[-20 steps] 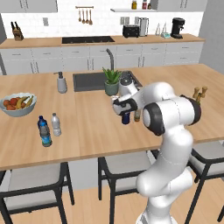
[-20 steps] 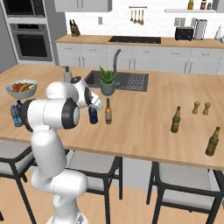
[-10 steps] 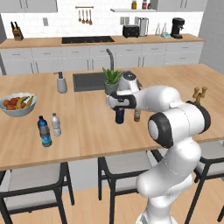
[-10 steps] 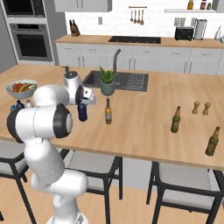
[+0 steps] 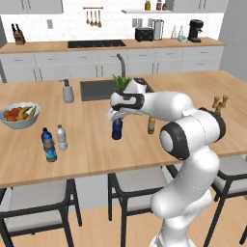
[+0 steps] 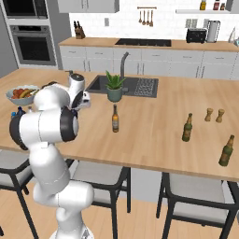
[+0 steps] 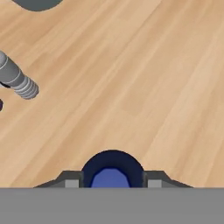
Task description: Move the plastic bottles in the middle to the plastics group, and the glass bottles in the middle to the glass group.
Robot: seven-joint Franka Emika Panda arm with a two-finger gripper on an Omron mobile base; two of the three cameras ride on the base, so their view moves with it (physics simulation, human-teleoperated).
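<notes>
My gripper (image 5: pixel 117 117) is clamping the squat navy bottle (image 5: pixel 117 129) by its top, fingers narrowed against its sides. In the hand view the bottle's round dark-blue top (image 7: pixel 112 171) is sitting squarely between my two finger tips (image 7: pixel 71 180), with bare wooden island counter (image 7: pixel 131 78) beyond it. I cannot tell from the base views whether the bottle's bottom is touching the wood or hanging just above it.

The amber-orange bottle (image 5: pixel 151 125) is standing upright just to the right of the navy one, apart from it; from the right base view it is showing as a narrow-necked brown bottle (image 6: pixel 115 119) in front of the potted plant (image 6: pixel 114 87).

Far to the left on the island, the blue-labelled water bottle (image 5: pixel 48 145) is standing beside the clear greyish bottle with the white cap (image 5: pixel 61 137), the two near each other and just in front of the fruit bowl (image 5: pixel 18 116). The grey soap dispenser (image 5: pixel 68 91) is standing by the sink (image 5: pixel 99 89).

In the right base view two dark green bottles (image 6: pixel 187 128) (image 6: pixel 226 151) are standing well apart from the amber one, toward the right end of the counter, near the small tan shakers (image 6: pixel 213 115).
</notes>
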